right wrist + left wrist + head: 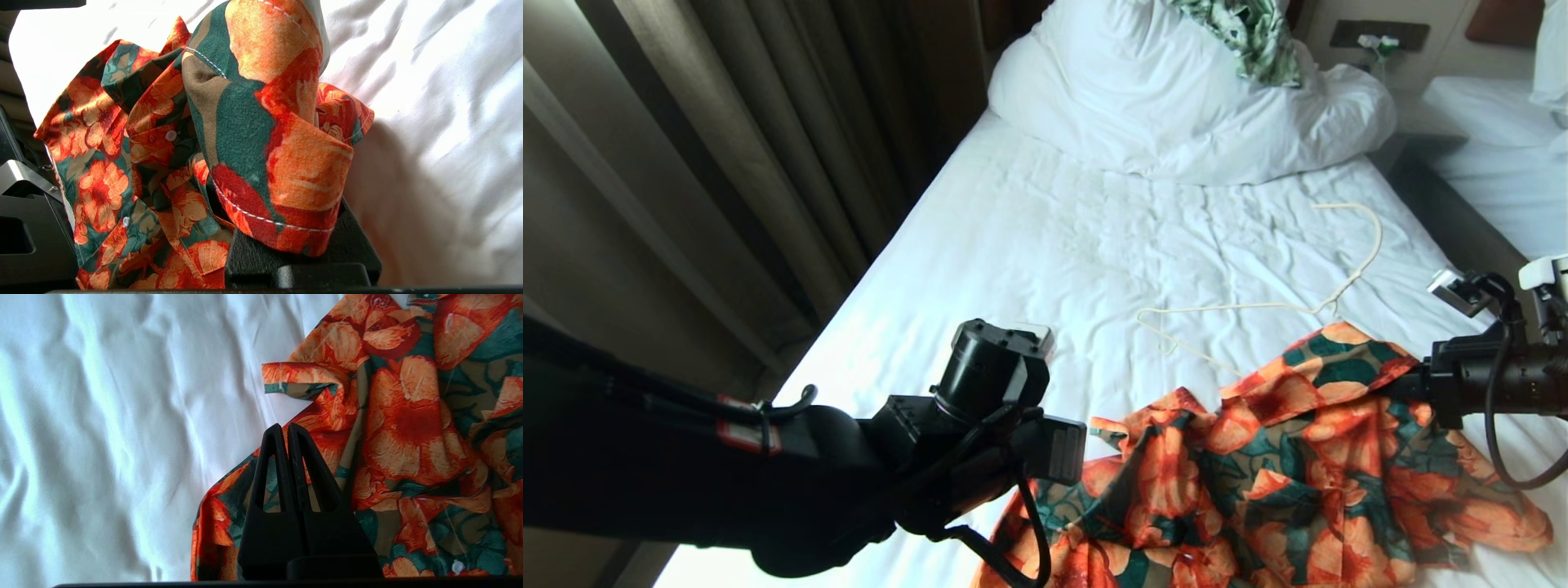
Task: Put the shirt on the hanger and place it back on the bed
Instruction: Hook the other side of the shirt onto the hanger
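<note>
A fold of the shirt [261, 134] is clamped in the right gripper [294, 232]. The left gripper [286, 433] (jaws pressed together, empty) is held above the cloth. Beyond both, the hanger [1258, 309] lies on the bed [1045, 237].

Brown curtains [768, 147] hang in vertical folds along the left side. A green-and-white patterned cloth [1250, 37] lies crumpled at the top. A second white bed [1494, 139] stands right; beside it, possibly a wall socket [1379, 37].
</note>
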Controlling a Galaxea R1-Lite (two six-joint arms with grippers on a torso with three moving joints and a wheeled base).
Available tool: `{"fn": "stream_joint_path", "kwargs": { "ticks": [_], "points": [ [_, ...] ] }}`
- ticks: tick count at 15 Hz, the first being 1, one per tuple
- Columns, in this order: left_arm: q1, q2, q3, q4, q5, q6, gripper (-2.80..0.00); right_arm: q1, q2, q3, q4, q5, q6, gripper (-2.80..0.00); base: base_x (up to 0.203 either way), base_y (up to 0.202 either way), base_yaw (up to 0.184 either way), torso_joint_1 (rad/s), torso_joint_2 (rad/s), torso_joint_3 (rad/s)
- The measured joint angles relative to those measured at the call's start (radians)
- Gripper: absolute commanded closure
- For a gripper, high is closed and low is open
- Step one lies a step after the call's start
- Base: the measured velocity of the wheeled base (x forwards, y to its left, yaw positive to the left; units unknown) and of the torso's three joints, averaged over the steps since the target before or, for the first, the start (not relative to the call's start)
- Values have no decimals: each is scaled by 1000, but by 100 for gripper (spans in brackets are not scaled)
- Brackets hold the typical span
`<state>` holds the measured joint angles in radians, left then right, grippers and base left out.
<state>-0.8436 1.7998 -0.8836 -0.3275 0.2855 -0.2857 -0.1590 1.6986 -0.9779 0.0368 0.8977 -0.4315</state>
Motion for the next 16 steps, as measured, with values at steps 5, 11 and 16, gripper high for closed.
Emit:
{"fn": "stream_joint_path", "kwargs": {
  "ticks": [5,11,16],
  "points": [
    [-81,31,-69,-30,1,-8,0,3,9,23,0,-7,-6,0,0,0,0,0,0,0],
    [-167,129,-194,-30,-1,-56,0,-36,-44,168,-1,-197,-41,0,0,0,0,0,0,0],
    [-268,218,-293,-25,-3,-63,0,-104,-103,221,-3,-200,-40,0,0,0,0,0,0,0]
  ]
}}
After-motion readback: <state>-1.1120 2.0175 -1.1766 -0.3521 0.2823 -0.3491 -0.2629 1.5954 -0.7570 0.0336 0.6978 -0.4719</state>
